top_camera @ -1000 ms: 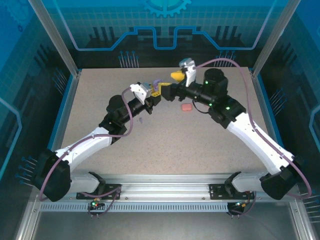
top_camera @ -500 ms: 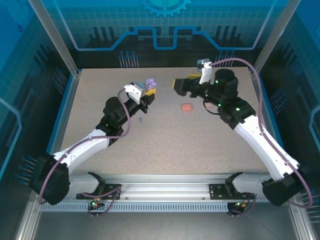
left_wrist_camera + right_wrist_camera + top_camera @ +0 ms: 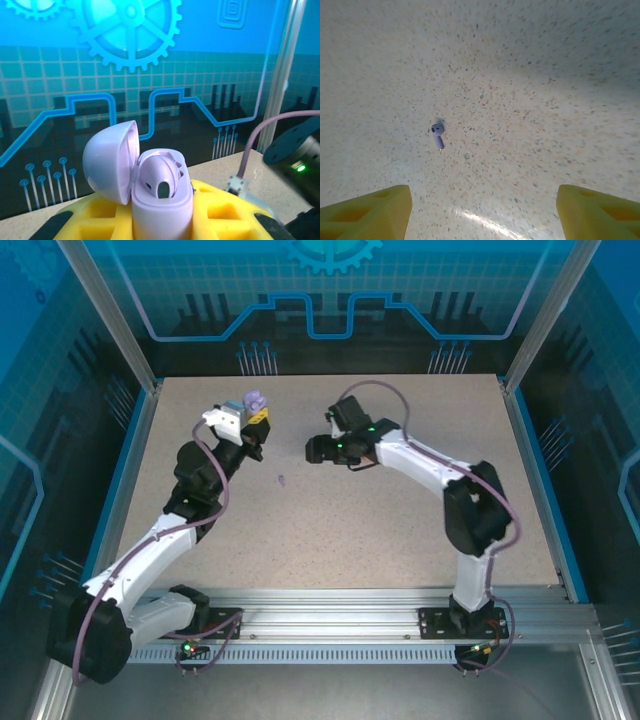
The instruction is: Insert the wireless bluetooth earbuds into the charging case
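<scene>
table (image 3: 330, 540): speckled beige, blue-edged | backdrop panel (image 3: 330, 300): blue, gear print, behind table | aluminium rail (image 3: 330, 625): along table's near edge

Smooth, softly glossy plastic: lavender charging case (image 3: 161, 207) in left gripper (image 3: 257, 419). Matt, speckled, stone-like finish: tabletop (image 3: 545, 75) below right gripper (image 3: 485, 215).

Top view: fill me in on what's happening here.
The left gripper holds an open lavender charging case upright, with one lavender earbud seated inside. The right gripper, jaws open and empty, hovers over a second lavender earbud lying loose on the table. That one is not yet in the case.
</scene>
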